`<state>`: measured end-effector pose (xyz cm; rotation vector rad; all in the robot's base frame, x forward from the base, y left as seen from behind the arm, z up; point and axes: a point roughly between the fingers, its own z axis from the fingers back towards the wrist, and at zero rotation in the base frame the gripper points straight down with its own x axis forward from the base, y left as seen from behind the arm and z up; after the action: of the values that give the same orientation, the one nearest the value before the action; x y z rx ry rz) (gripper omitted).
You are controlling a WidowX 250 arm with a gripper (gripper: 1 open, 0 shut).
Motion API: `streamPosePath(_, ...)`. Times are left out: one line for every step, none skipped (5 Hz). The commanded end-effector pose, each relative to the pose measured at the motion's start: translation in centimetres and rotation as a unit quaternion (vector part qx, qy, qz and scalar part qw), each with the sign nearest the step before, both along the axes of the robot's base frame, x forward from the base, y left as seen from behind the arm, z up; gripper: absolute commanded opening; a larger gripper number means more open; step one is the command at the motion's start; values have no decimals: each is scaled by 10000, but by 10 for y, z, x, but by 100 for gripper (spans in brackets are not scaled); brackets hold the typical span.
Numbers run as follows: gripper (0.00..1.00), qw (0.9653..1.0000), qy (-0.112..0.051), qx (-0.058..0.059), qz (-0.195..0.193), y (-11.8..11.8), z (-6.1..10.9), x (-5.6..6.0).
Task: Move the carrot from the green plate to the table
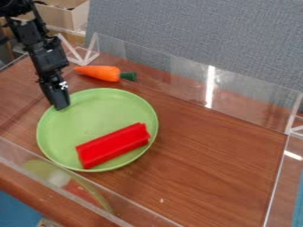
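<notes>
Wood table: carrot behind green plate; gripper over rim, grip state unclear.

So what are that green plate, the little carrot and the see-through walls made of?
The green plate looks like smooth moulded plastic, evenly coloured with a faint sheen. The carrot seems a plastic toy, uniformly orange and matte, though too small to be sure. The walls look like clear acrylic, showing glare streaks and bright edges.

The reddish-brown wood-grain table looks glossy and throws back pale glare. Clear, shiny acrylic walls stand along its edges. The round light-green plastic plate has a smooth, soft sheen, as does the red rectangular block. The small orange carrot looks matt.
</notes>
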<state>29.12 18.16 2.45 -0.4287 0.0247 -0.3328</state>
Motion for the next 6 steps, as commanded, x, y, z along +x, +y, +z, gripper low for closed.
streamPosePath(100, 9999, -27, 106, 41, 23, 11, -19)
streamPosePath(100, 9999, 18, 95, -126, 26, 14, -26)
streamPosePath(100, 9996, 76, 104, -257, 29, 12, -24)
streamPosePath(0, 9992, 63, 161, -365, 27, 15, -27)
streamPosePath(0, 9985, 48, 221, -498, 27, 18, -25)
streamPosePath(0, 9979, 42, 227, -599, 26, 18, -26)
